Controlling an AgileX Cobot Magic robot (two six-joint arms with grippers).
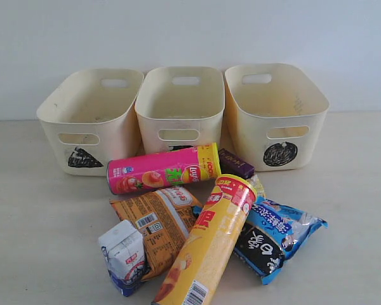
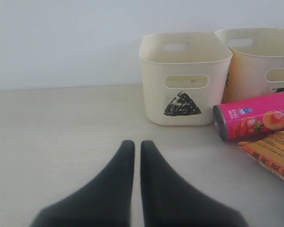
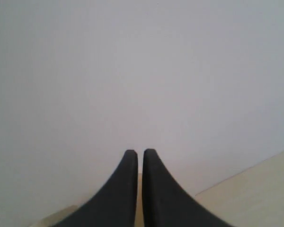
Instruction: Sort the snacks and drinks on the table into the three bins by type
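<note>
1. Exterior view: three cream plastic tubs with cut-out handles stand in a row at the back of the pale counter (image 1: pixel 38 222), touching side by side.
2. Scribbled black marks: the left tub (image 1: pixel 57 136) bears a triangle and the right tub (image 1: pixel 254 136) a circle. The mark on the middle tub (image 1: pixel 152 130) is mostly hidden.
3. Pink chip tube (image 1: pixel 165 168): printed with fruit, it lies on its side just in front of the middle tub.
4. Small dark purple carton (image 1: pixel 236 163): it rests beside the pink tube's end, near the right tub.
5. Yellow chip tube (image 1: pixel 206 244): it lies lengthwise, lid end toward the tubs, overlapping the crinkly orange bag (image 1: pixel 155 222) and the blue-and-black bag (image 1: pixel 276 238).
6. White-and-blue gable-topped carton (image 1: pixel 124 257): it sits at the front left, touching the orange bag.
7. Left wrist view: the left pincer (image 2: pixel 137 144) hangs over bare counter, its black fingers closed to a thin slit and holding nothing. The triangle tub is ahead of it.
8. Right wrist view: the right pincer (image 3: pixel 140 153) is likewise closed to a slit and empty, facing a blank wall.
</note>
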